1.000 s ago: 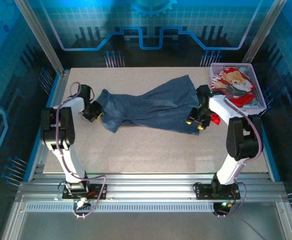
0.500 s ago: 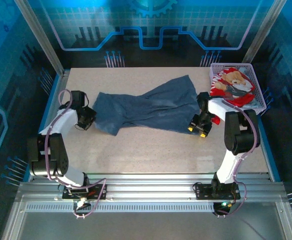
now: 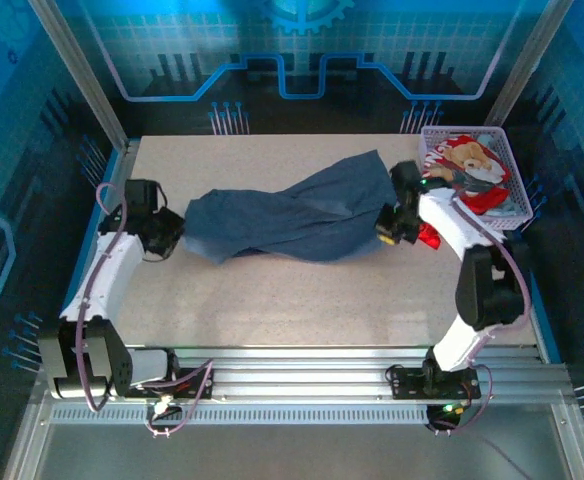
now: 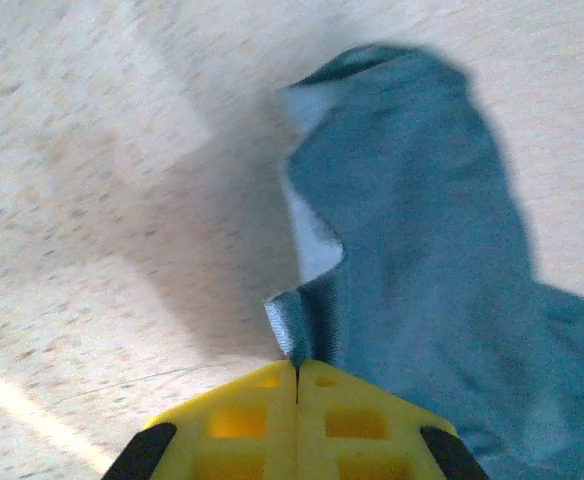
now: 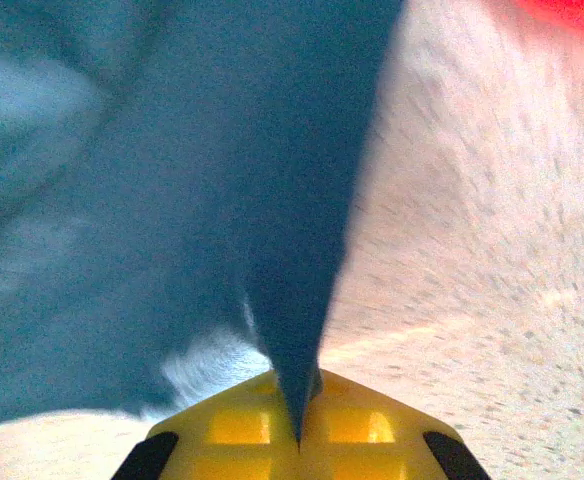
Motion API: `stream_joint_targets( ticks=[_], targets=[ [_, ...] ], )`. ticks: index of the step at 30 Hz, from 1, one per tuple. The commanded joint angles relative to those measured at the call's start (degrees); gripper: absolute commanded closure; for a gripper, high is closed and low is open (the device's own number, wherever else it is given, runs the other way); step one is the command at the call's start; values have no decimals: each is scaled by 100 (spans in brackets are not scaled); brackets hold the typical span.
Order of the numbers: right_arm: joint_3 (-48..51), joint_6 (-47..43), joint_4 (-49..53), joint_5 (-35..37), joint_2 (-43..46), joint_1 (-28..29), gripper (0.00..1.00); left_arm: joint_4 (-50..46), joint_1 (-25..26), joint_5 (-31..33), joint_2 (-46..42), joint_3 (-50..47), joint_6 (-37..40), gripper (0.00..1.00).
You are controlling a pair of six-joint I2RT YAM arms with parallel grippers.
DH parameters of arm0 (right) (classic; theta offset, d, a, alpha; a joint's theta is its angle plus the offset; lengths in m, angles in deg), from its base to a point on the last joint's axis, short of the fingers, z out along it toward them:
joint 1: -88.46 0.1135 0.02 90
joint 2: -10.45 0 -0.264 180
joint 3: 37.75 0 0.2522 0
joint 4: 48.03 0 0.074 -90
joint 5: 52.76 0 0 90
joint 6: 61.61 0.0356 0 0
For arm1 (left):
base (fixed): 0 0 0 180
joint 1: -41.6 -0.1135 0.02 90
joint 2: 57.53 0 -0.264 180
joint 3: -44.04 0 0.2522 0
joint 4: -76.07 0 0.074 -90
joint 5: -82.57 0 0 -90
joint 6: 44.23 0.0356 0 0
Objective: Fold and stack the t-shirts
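Your left gripper [image 3: 170,233] sits at the left end of the slate-blue t-shirt [image 3: 292,215]. In the left wrist view its yellow fingers [image 4: 242,425] are pressed tight together, with a hemmed edge of the blue cloth pinched in the seam between them.

Your right gripper [image 3: 386,228] is at the shirt's right end. The right wrist view is blurred, but it shows those fingers [image 5: 362,425] closed too, with a narrow fold of the same cloth coming out from between the tips.

The shirt is unfolded and bunched. It is drawn out lengthwise between the two grippers across the far half of the speckled table [image 3: 302,300], and one broad part fans toward the far right.

The red t-shirt [image 3: 467,168] with its teddy-bear print lies crumpled in the lilac mesh basket [image 3: 513,178] at the far right corner. A red piece of it hangs over the near rim beside your right arm. The held ends of the blue cloth are clear of the table surface, but part of it still lies there
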Motion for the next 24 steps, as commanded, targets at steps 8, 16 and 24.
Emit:
stream_joint_targets(
  ticks=[8,16,24],
  targets=[
    [-1792,-560,160,-233,1884,23,100,-68,33,336,-1079,2423,-416,100],
    [-2135,-662,148,-532,3325,-45,100,52,24,382,-1885,3400,-347,100],
    [-2439,-393,-56,-821,2854,-276,100,147,20,-487,-445,4746,-326,100]
  ],
)
